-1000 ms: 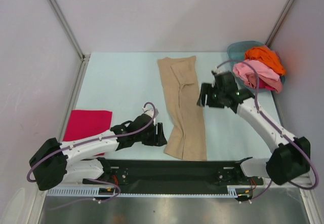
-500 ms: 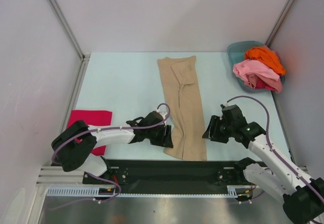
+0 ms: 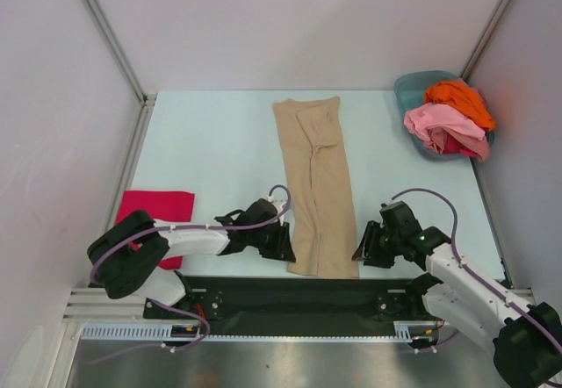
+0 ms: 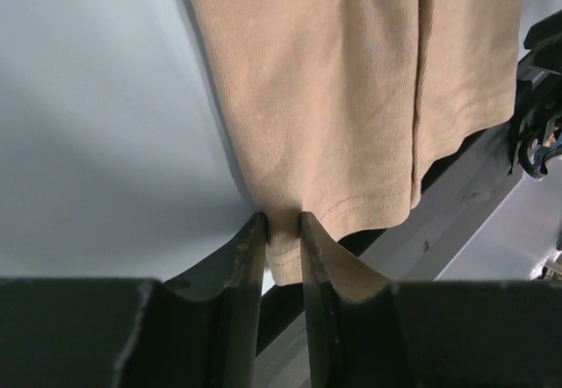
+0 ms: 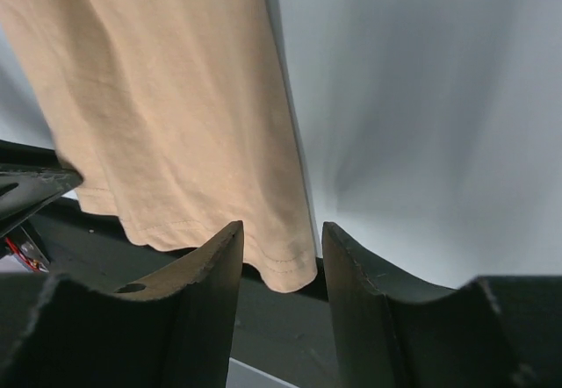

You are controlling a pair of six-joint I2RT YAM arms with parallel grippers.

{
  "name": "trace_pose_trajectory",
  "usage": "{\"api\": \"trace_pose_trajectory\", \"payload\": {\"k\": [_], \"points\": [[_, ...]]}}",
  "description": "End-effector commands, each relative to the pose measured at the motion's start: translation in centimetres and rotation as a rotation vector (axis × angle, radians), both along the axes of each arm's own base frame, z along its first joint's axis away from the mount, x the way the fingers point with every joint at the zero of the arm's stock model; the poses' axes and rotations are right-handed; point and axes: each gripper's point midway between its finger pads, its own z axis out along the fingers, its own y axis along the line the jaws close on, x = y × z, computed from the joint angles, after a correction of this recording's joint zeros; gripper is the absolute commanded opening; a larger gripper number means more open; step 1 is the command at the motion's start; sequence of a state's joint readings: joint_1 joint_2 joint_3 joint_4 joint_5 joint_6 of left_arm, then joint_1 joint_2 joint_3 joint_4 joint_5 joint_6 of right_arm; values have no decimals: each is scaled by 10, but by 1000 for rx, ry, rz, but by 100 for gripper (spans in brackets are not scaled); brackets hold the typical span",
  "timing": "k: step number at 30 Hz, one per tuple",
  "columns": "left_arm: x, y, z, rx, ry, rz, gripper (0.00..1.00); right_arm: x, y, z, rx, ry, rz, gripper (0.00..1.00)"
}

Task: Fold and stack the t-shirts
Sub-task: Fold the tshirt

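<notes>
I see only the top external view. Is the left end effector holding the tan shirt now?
Observer: Yes. The left wrist view shows the left end effector shut on a hem corner of the tan shirt.
Operator: And the right one?
Observer: The right end effector is open. The other hem corner lies between its fingers, not gripped.
Operator: Is the hem fully on the table?
Observer: No. Both wrist views show it reaching past the table edge, over the black strip.

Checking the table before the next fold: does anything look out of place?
The near hem of the tan shirt hangs past the front edge of the table, over the black rail. The basin looks untidy, shirts heaped over its rim.
</notes>
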State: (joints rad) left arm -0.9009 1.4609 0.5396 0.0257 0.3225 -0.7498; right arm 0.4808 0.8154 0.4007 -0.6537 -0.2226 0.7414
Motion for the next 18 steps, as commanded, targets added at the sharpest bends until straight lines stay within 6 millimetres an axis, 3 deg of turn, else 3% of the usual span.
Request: {"api": "trace_pose_trajectory", "payload": {"k": [1,5,6,14,16,18], "points": [[-12,14,-8,31,34,14,28,-1,7,-6,37,11,13,47],[-12,14,0,6,30,26,15,-12,7,-14,31,40,30,47],[-13,14,1,0,31,30,0,-16,5,-17,21,56,32,47],[-28,26,8,-52,43,120,0,-23,2,-15,27,41,40,45],[-30,30,9,-65,40,142,9,-25,6,-16,46,45,51,45],[-31,32,10,-81,34,152,24,-26,6,-20,46,52,55,45]]}}
